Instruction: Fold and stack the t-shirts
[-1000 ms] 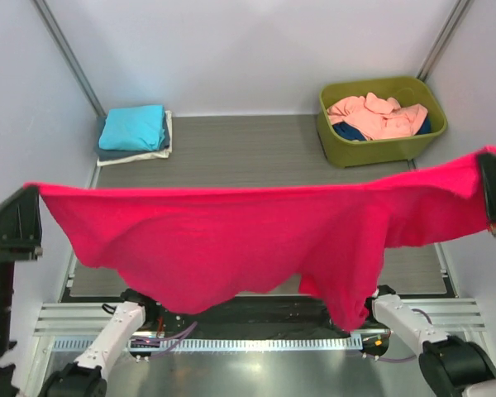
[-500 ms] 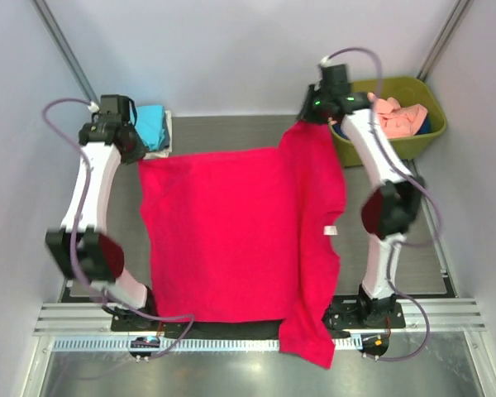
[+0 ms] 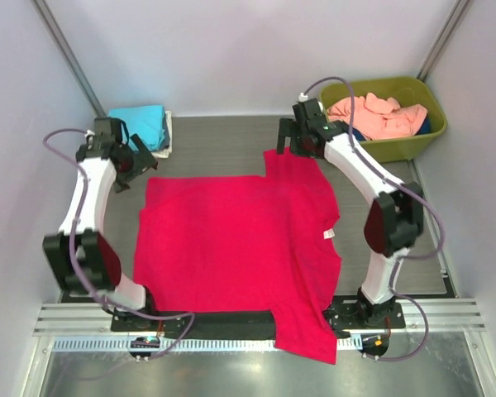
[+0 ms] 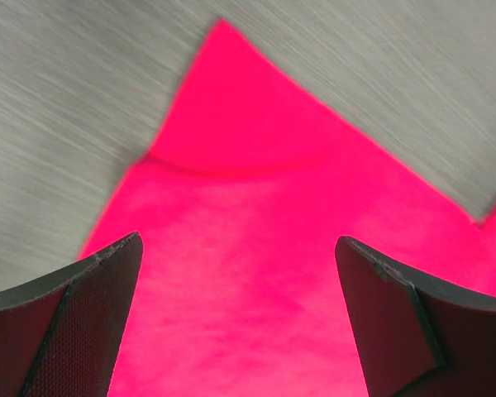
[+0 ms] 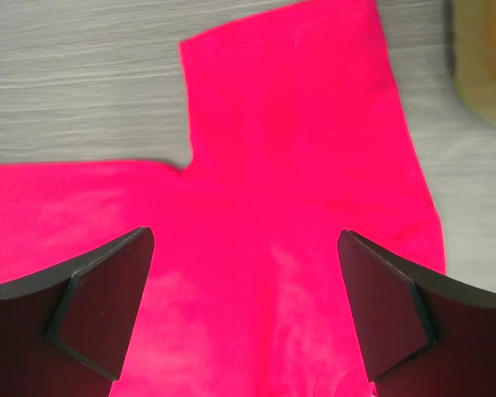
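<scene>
Hovering over the shirt [image 3: 231,240] with left gripper [image 4: 238,241] and right gripper [image 5: 245,236] gaping empty; likely handling limp and light, pinching best at edges.

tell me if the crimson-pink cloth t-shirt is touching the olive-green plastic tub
Apart. The right wrist view shows a strip of grey table between the sleeve of the crimson-pink cloth t-shirt and the olive-green plastic tub.

One crimson-pink t-shirt [image 3: 231,240] is counted, three folded t-shirts [image 3: 139,126] are seen in one stack, what appear to be two more, a salmon-pink t-shirt [image 3: 380,116] and a dark blue t-shirt [image 3: 425,126], are crumpled in one olive-green tub [image 3: 397,149], and two robot arms [image 3: 87,198] [image 3: 360,169] are counted.
</scene>
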{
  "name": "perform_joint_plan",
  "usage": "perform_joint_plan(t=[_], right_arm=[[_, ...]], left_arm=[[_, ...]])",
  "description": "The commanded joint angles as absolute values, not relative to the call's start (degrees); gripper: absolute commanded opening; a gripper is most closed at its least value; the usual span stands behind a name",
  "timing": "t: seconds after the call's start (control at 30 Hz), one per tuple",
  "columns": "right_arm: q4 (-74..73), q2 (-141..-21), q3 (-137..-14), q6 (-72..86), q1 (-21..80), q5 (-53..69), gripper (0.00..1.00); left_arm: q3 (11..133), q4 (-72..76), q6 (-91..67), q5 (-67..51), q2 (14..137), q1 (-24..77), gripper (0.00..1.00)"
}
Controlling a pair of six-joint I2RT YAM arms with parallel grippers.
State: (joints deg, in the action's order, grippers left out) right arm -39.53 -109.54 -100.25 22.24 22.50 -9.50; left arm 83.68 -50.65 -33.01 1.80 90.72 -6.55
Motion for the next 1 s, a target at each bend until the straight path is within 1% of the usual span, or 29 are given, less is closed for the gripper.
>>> perform_joint_plan(t=[0.0, 0.07, 0.1, 0.2, 0.27, 0.37, 0.57, 0.67, 0.7, 0.77, 0.8, 0.87, 0.9, 0.93, 0.97], right_arm=[[-31.0, -101.3, -87.7, 26.9, 22.8, -11.0, 1.00], [-31.0, -99.7, -83.2, 28.3, 23.1, -10.6, 1.00], [-31.1, -99.3, -79.6, 28.6, 23.3, -10.7, 1.00], [-31.5, -98.5, -73.1, 29.5, 23.3, -11.7, 1.00], [-31.0, -98.8, -70.5, 30.3, 23.3, -12.6, 1.00], [-30.2, -101.9, -67.9, 31.5, 23.3, -11.3, 1.00], [-30.6, -110.6, -72.0, 30.4, 23.2, -12.0, 1.00], [-31.9, -117.1, -78.5, 29.3, 22.5, -11.9, 1.00], [-32.8, -118.9, -83.1, 29.1, 21.8, -11.6, 1.00], [-34.7, -125.0, -88.7, 28.1, 21.0, -11.4, 1.00], [-35.6, -127.5, -95.3, 27.7, 20.3, -11.5, 1.00], [-39.7, -134.9, -103.6, 26.6, 19.5, -12.0, 1.00], [-41.5, -137.3, -112.6, 26.2, 18.8, -12.1, 1.00], [-43.7, -142.4, -117.7, 26.0, 18.5, -12.9, 1.00], [-47.1, -144.5, -122.6, 25.4, 18.1, -13.3, 1.00]], left_arm=[[67.9, -42.1, -38.4, -1.5, 80.8, -5.3, 0.99], [61.3, -36.3, -40.4, -2.2, 77.3, -4.8, 0.97], [55.7, -34.6, -42.1, -1.8, 75.0, -4.8, 0.96], [47.1, -28.9, -44.8, -0.4, 73.3, -4.9, 0.94], [43.1, -24.8, -46.3, -1.4, 73.6, -4.8, 0.93], [40.4, -19.3, -48.2, -3.2, 76.3, -4.9, 0.91], [42.1, -14.8, -48.2, -3.0, 87.8, -5.0, 0.90], [45.3, -13.4, -47.6, -1.9, 92.6, -6.1, 0.91], [48.0, -13.4, -47.6, -2.1, 96.3, -7.3, 0.91], [52.9, -13.6, -48.0, -4.0, 100.5, -8.3, 0.90], [54.5, -13.8, -48.4, -5.0, 103.9, -9.1, 0.90], [58.7, -14.1, -49.0, -5.5, 106.4, -9.4, 0.89], [60.2, -14.2, -49.3, -5.8, 108.5, -9.3, 0.88], [61.8, -15.0, -49.5, -5.8, 109.4, -9.3, 0.88], [65.4, -15.9, -49.2, -5.8, 110.5, -9.3, 0.88]])
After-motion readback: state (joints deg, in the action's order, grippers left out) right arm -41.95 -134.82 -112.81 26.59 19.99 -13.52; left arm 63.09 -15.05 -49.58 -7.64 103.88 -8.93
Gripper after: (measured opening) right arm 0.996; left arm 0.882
